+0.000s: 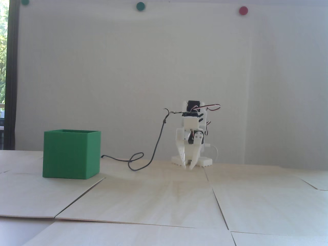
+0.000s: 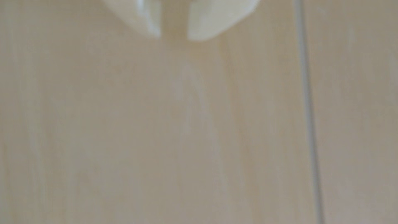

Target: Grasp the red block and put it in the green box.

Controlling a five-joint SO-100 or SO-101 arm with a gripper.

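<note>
in the fixed view the green box (image 1: 71, 154) stands at the left on the pale wooden worktop (image 1: 164, 205), upright, its open top facing up and its base sitting across a seam between boards. what lies inside it cannot be seen from this low angle. the red block shows in neither view, so its place cannot be told.

just right of the box a thin dark cable (image 1: 151, 159) lies on the worktop, makes a small loop, then climbs to the top of the arm. high on the white wall behind hang a green dot (image 1: 140, 6) and, further right, a red dot (image 1: 243, 10).

right of centre the white arm (image 1: 192, 128) sits folded low over its base, the upper joints stacked close together and the wrist turned straight down. the jaws (image 1: 188, 167) point at the worktop with their tips at or just above the surface, well apart from the box. they are released: a narrow gap shows between the two fingers and nothing sits in it.

the blurred wrist view agrees. the two white fingertips (image 2: 150, 19) enter from the top edge with a bare gap between them, over plain wood. a board seam (image 2: 308, 112) runs down the right side of that view.
</note>
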